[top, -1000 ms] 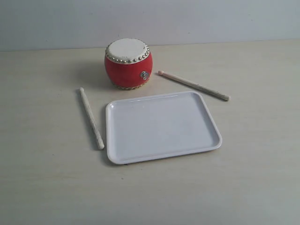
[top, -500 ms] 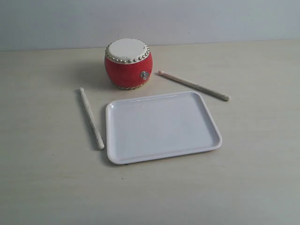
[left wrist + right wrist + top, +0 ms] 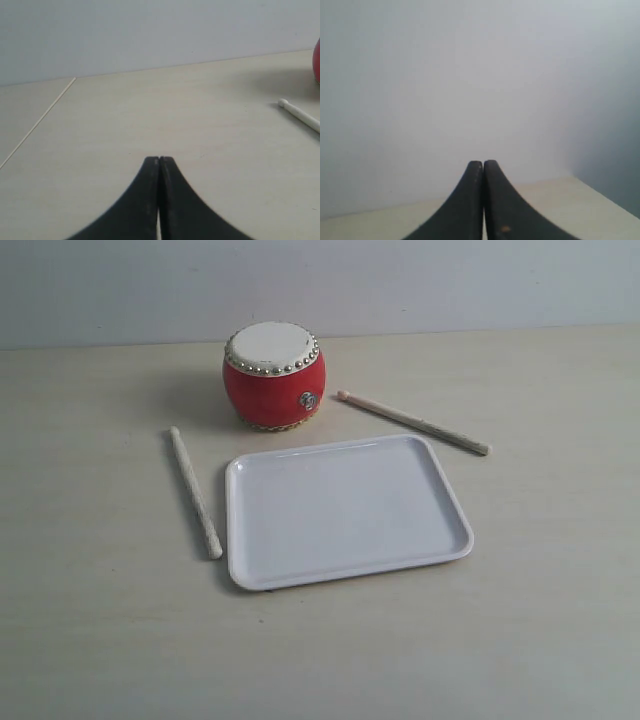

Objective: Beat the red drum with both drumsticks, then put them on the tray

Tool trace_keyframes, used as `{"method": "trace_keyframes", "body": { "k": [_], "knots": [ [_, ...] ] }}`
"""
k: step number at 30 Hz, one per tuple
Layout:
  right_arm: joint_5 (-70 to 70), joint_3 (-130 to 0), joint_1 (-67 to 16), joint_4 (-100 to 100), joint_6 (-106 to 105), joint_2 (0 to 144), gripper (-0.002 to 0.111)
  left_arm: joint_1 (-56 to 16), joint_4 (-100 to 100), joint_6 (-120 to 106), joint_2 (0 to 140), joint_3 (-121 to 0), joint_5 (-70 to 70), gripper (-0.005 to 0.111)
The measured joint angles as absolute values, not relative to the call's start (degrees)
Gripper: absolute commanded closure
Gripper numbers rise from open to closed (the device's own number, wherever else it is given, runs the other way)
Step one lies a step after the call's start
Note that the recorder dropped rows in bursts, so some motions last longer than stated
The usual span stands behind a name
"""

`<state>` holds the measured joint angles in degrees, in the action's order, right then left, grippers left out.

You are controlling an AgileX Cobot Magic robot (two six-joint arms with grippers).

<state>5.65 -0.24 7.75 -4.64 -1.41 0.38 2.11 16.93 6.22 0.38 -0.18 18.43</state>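
**A:** Entry one. How do your grippers stand?

**B:** The left gripper has its jaws pressed together with nothing between them, and it looks out along the worktop. The right gripper is also pressed together and empty, and it faces the wall. Neither shows in the exterior view.

**A:** Where are the task things?

**B:** The drum stands upright at the back, skin up. The tray lies in front of it, holding nothing. The left stick lies flat just beside the tray's left rim, not touching it. The right stick lies slanted behind the tray's right corner. Its rounded tip is near the drum but apart from it.

**A:** What can go wrong from here?

**B:**
- If you come down with the jaws closed, you will likely shove a stick rather than take it, so spread them first.
- The sticks are thin, round and flat on the worktop, so a one-sided touch probably rolls them.
- At the left stick, the finger on the tray side may catch the rim and drag the tray.
- At the right stick, a grip near the tip risks nudging the drum, so I would take it further down the shaft.
- The drum looks light. An off-centre blow could slide or tip it.

**A:** Does anything stand in the way?

**B:** Nothing else lies on the worktop. Only the tray rim and the drum's side crowd the picks.
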Motion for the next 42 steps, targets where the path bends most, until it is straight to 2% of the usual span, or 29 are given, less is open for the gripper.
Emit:
{"method": "trace_keyframes", "body": {
  "k": [18,29,34,42],
  "knots": [
    [10.1,-0.2,7.7,-16.1,16.0,0.4,0.108,2.1,16.9,6.2,0.4,-0.2,18.4,0.107],
    [4.5,-0.9,7.7,-16.8,25.1,0.7,0.108,2.1,16.9,6.2,0.4,-0.2,18.4,0.107],
    [3.8,-6.3,7.7,-16.8,23.5,8.2,0.108,2.1,16.9,6.2,0.4,-0.2,18.4,0.107],
    [1.7,-21.5,7.7,-16.8,13.0,34.6,0.108,2.1,16.9,6.2,0.4,-0.2,18.4,0.107]
  ]
}}
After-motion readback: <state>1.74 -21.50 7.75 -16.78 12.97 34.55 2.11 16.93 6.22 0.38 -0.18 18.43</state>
